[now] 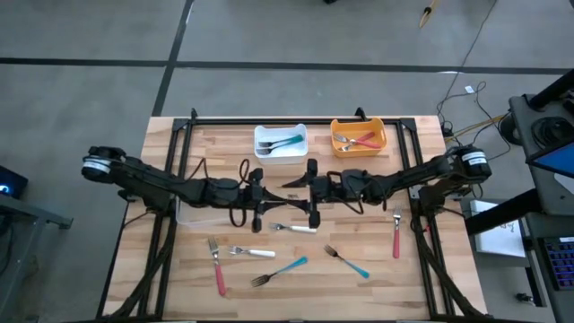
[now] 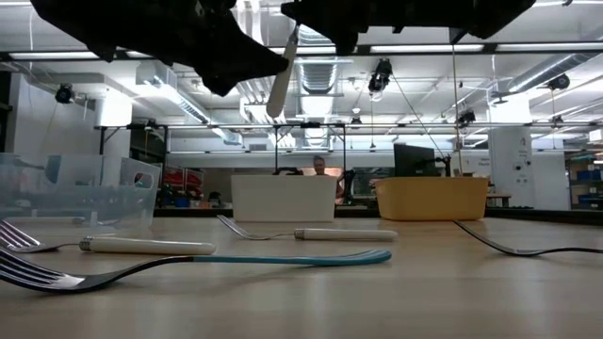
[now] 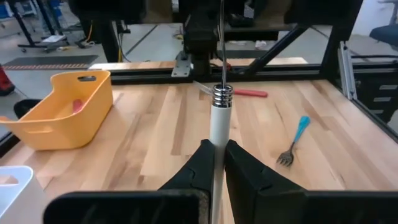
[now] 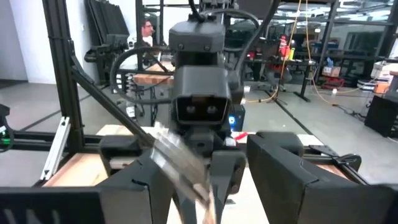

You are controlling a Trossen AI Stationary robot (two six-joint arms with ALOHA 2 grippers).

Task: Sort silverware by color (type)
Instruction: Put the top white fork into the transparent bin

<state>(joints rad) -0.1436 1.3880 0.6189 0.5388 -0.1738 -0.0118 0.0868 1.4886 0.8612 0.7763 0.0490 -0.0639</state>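
Workshop hall behind, long ceiling lights, a person seated far off; the surface is a pale wooden table [image 1: 377, 287] inside a black frame.

Handling, judged: the silverware is light, stiff, slim. Metal heads look slick; plastic handles should give better purchase. Best hold is mid-handle, across the narrow width. Pieces lie flat on the wood, so a pinch from straight above must get under a low profile.

Near edge, reading the high view as a clock face from table centre: red fork [image 1: 216, 264] at 8 o'clock, white-handled piece [image 1: 252, 252] just beside it, teal fork [image 1: 279, 272] at 6 o'clock, second teal fork [image 1: 346, 260] at 5 o'clock, red fork [image 1: 396, 235] at 4 o'clock. All loose and apart from each other.

Centre: left gripper [image 3: 218, 163] is clenched on a white-handled utensil [image 3: 219, 121], gripped on the handle, held above the table. Right gripper [image 1: 313, 190] faces it close by, fingers spread, grasping nothing. Another white fork [image 1: 296, 227] lies below them.

The two wrists crowd each other; that looks like the main obstruction. Clear bin [image 1: 199, 213] sits at 9 o'clock under the left arm.

Far edge: white bin [image 1: 281, 155] at 12 o'clock holds teal pieces; orange bin [image 1: 358, 149] at 1 o'clock holds red ones.
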